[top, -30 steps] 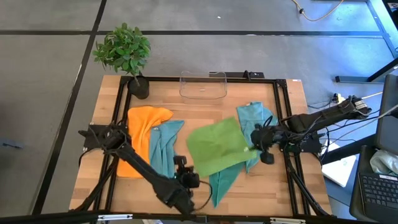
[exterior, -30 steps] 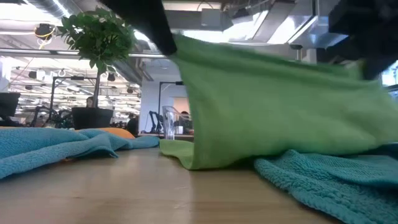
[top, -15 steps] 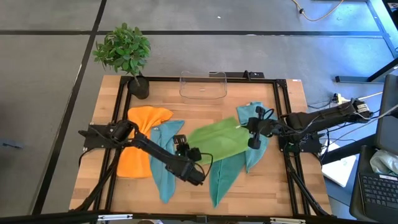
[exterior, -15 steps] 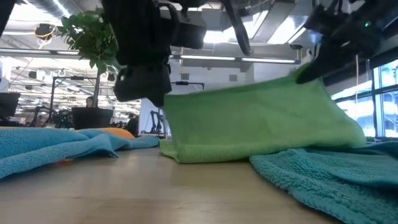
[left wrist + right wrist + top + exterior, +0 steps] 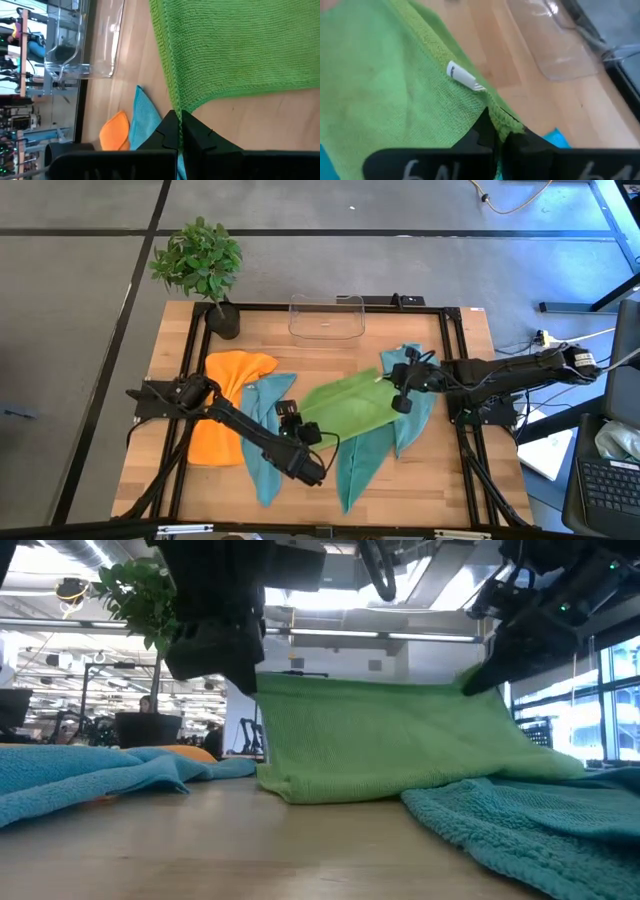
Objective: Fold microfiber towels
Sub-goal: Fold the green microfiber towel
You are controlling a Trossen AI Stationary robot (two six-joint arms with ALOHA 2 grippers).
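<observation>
We've swung the green towel (image 5: 345,408) over into a half-fold betw. our left gripper (image 5: 291,418) & right gripper (image 5: 397,389), jaws of both clenched on its corners, so lay-down's next.

I see the wooden worktop (image 5: 470,340) at frame centre: potted plant (image 5: 205,265) upper left, clear bin (image 5: 326,317) top middle, orange towel (image 5: 222,405) left, teal towels (image 5: 262,430) centre and right, lime green towel (image 5: 350,408) partly resting mid-frame.

Potted plant (image 5: 200,265) beside clear bin (image 5: 326,317).
</observation>
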